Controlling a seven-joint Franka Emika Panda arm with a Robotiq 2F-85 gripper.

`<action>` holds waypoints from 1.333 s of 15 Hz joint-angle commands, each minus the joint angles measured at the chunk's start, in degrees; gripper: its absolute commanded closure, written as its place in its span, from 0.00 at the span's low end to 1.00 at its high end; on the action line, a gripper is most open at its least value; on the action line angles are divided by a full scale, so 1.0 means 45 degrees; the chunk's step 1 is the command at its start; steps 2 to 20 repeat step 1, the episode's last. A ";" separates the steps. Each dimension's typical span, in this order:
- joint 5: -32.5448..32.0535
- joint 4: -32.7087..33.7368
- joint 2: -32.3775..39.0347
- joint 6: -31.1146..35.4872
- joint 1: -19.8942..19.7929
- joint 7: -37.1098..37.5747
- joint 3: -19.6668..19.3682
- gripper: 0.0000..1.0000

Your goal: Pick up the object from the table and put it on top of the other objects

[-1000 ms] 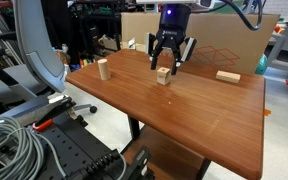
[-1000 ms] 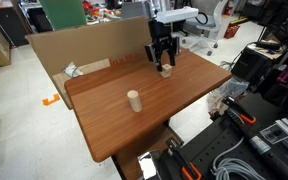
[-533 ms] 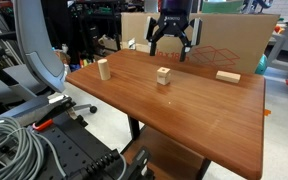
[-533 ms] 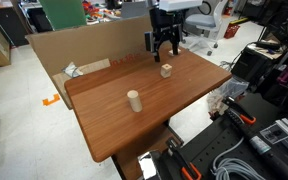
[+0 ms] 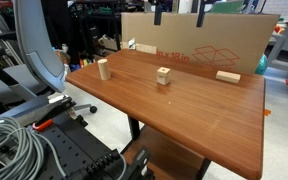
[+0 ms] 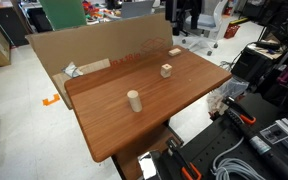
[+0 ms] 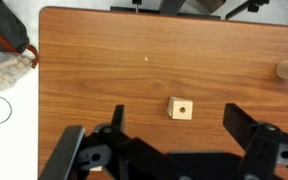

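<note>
The spotted block [image 7: 181, 108] lies flat on top of the plain cube [image 5: 163, 79]; the two stand as one small stack on the table [image 5: 184, 115] in both exterior views [image 6: 167, 70]. In the wrist view the dark spot faces up and the cube below is almost hidden. My gripper [image 7: 174, 118] is open and empty, high above the stack, with its fingers spread to either side of it. In an exterior view only its fingertips [image 5: 177, 12] show at the top edge.
An upright wooden cylinder [image 5: 103, 68] stands near one table edge, also seen in an exterior view [image 6: 134, 100]. A long flat bar [image 5: 228, 76] lies near the cardboard sheet [image 5: 214, 45] at the back. A bag [image 7: 4, 50] lies on the floor beside the table.
My gripper was down around the stack a second ago. It has opened off the block and risen straight up, nearly out of the exterior views. The stack stays in place.
</note>
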 commanded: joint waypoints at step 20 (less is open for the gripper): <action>0.0024 -0.0173 -0.0272 -0.0091 0.0001 -0.0180 -0.0135 0.00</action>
